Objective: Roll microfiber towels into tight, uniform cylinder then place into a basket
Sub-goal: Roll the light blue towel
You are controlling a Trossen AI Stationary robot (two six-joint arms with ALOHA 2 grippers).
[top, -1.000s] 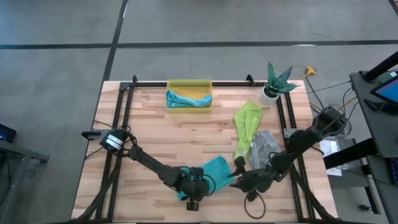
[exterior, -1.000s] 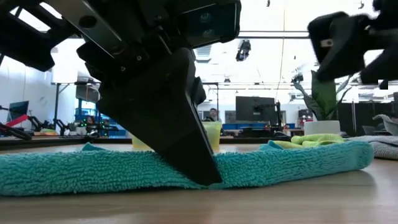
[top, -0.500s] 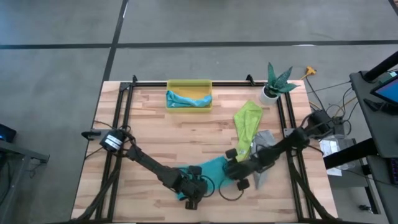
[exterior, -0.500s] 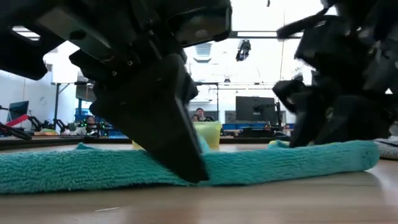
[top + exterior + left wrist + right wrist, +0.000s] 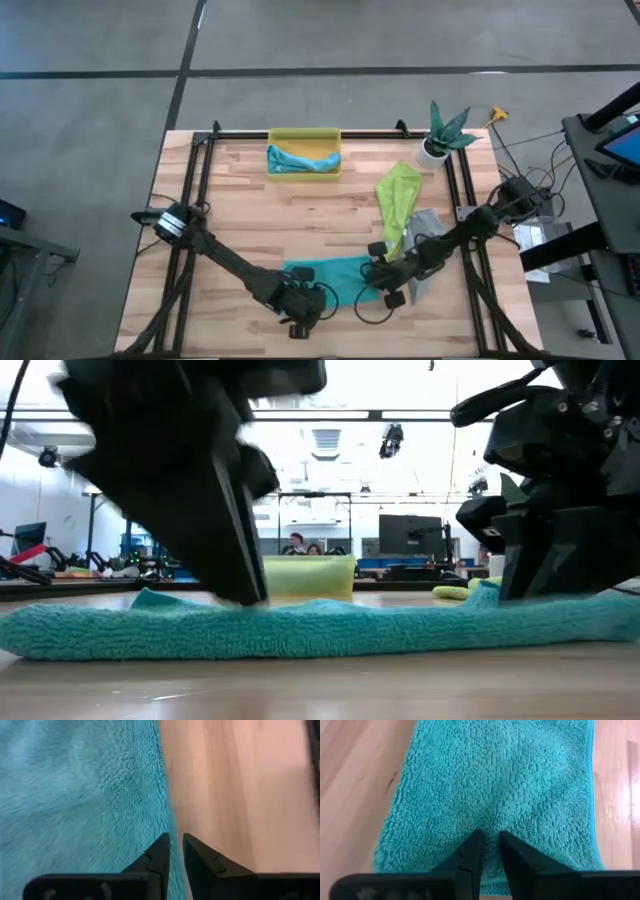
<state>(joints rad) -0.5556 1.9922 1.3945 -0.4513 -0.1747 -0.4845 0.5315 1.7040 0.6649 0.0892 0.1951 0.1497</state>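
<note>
Right gripper (image 5: 490, 845): down on the teal towel's right end, fingers narrowed to a slim gap, a ridge of pile pinched between.
Left gripper (image 5: 174, 851): at the towel's left end, over its edge; nearly closed, holding nothing visible.
Teal towel (image 5: 322, 272): flat near the table's front edge, long axis left-right, spanning both grippers.
Basket (image 5: 304, 136): far side, well apart, one towel inside.
Lime towel (image 5: 398, 200), grey towel (image 5: 428, 232): just behind the right arm.
Obstacles: none between towel and basket.
</note>
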